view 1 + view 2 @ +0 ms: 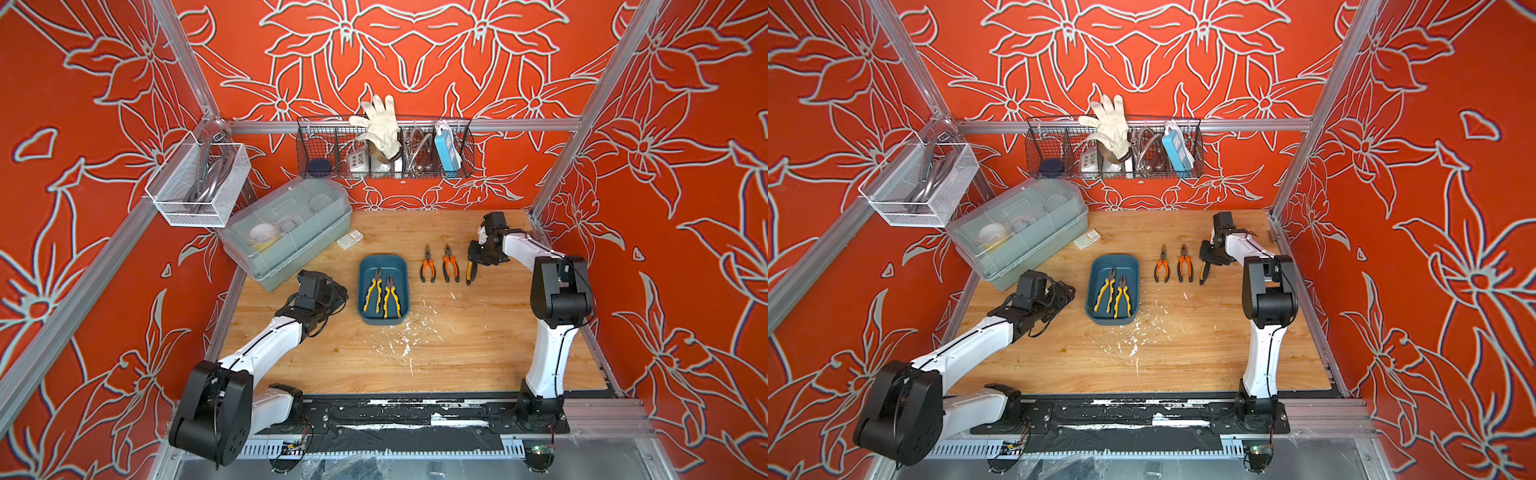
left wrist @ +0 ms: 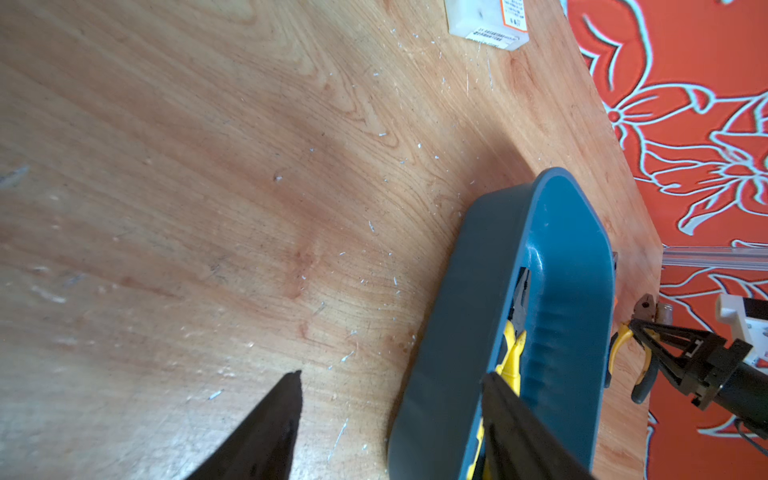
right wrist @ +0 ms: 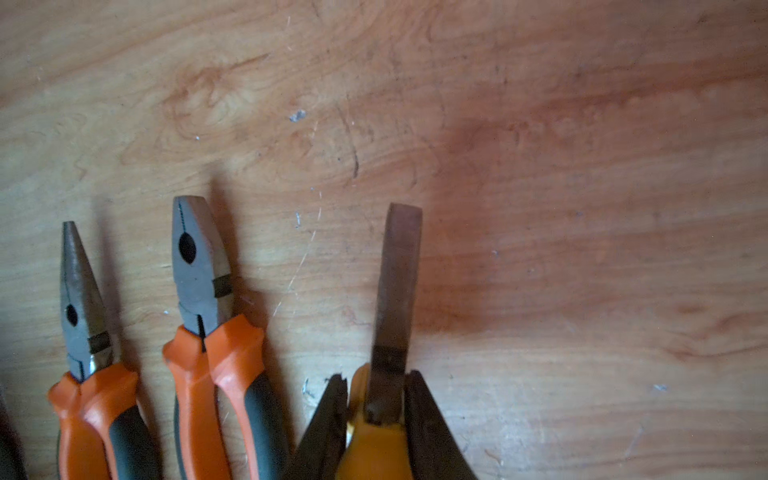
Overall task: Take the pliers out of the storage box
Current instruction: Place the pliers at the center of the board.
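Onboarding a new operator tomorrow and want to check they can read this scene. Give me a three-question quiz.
1. How many pliers lie in the box?
2. True or false: the right gripper holds nothing.
3. The orange pliers are: A in the box; B on the table; C in the right gripper.
Key: 1. Two, both yellow-handled. 2. False: it is shut on a yellow pliers. 3. B.
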